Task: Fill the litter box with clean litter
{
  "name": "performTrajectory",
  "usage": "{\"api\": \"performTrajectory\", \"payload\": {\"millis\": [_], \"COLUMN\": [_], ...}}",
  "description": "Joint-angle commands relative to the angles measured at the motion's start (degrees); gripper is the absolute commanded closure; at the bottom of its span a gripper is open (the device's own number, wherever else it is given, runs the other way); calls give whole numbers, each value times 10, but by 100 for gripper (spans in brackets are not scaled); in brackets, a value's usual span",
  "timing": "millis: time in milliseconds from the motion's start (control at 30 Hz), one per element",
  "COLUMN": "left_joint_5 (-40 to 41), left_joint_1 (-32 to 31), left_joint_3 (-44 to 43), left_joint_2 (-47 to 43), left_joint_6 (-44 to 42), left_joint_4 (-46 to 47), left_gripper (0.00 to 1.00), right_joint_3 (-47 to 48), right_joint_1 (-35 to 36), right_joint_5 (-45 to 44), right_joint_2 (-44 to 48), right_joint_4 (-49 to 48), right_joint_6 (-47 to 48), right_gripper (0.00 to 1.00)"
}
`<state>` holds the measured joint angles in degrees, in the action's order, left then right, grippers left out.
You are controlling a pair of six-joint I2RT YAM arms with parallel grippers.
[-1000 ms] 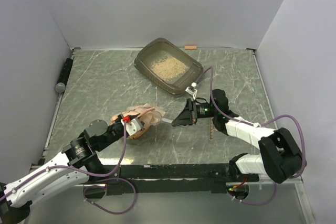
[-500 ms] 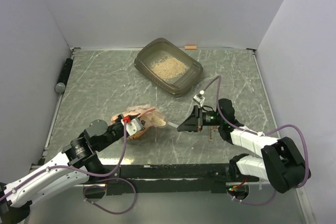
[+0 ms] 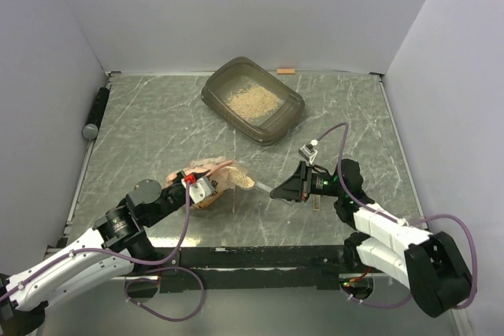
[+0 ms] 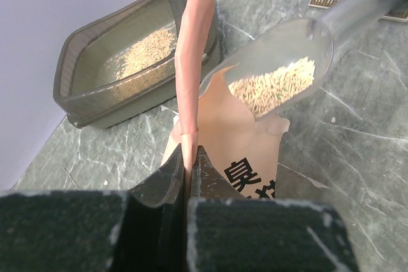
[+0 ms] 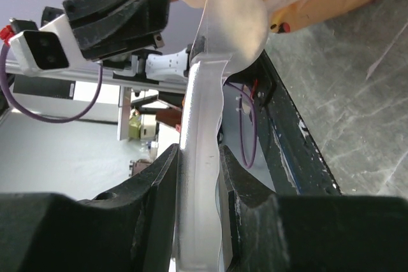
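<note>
1. At the left edge of the marbled grey-green surface (image 3: 157, 139) a black cylinder (image 3: 96, 112) with a grey end lies against the wall, well apart from everything else.
2. The left fingers (image 4: 180, 169), black and blocky, are clenched on a thin upright fold of the pink bag (image 4: 245, 151). The bag is soft salmon plastic with dark printed characters. It slumps on the surface just beyond them with its mouth open.
3. A translucent plastic scoop (image 4: 280, 62) with a rounded bowl hangs over the bag's mouth, carrying a heap of clean litter (image 4: 271, 84), which is pale tan and granular.
4. The litter box (image 3: 216, 84) is grey-brown with rounded corners and sloping walls. It sits askew at the far middle of the surface, with a thin patch of the same granules on its floor. It is well apart from both pairs of fingers. In the left wrist view the raised pink fold crosses in front of it. A small orange piece (image 3: 285, 71) lies by the back wall behind it.
5. The right fingers (image 5: 171, 170) grasp the scoop's flat handle, one on each side, and point left toward the bag.
6. A ruler-like strip (image 3: 316, 203) lies on the surface just below them.
</note>
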<state>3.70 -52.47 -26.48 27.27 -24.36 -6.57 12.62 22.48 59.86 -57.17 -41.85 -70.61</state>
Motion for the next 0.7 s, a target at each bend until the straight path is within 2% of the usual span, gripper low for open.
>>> {"api": "performTrajectory", "payload": {"millis": [0, 300, 667], "left_joint_5": [-12, 10, 22], "left_joint_1": [-1, -2, -2], "left_joint_3": [-16, -10, -7], "left_joint_2": [2, -21, -34], "left_joint_6": [3, 0, -2], "left_joint_4": [58, 61, 77], "left_gripper": [99, 99, 99], "right_joint_3": [-6, -8, 20], "right_joint_1": [-2, -2, -2], "right_joint_5": [-28, -55, -123], "right_joint_2": [50, 93, 64], "right_joint_4": [12, 50, 27], "right_joint_6": [-13, -18, -57], "right_gripper": [100, 100, 100]}}
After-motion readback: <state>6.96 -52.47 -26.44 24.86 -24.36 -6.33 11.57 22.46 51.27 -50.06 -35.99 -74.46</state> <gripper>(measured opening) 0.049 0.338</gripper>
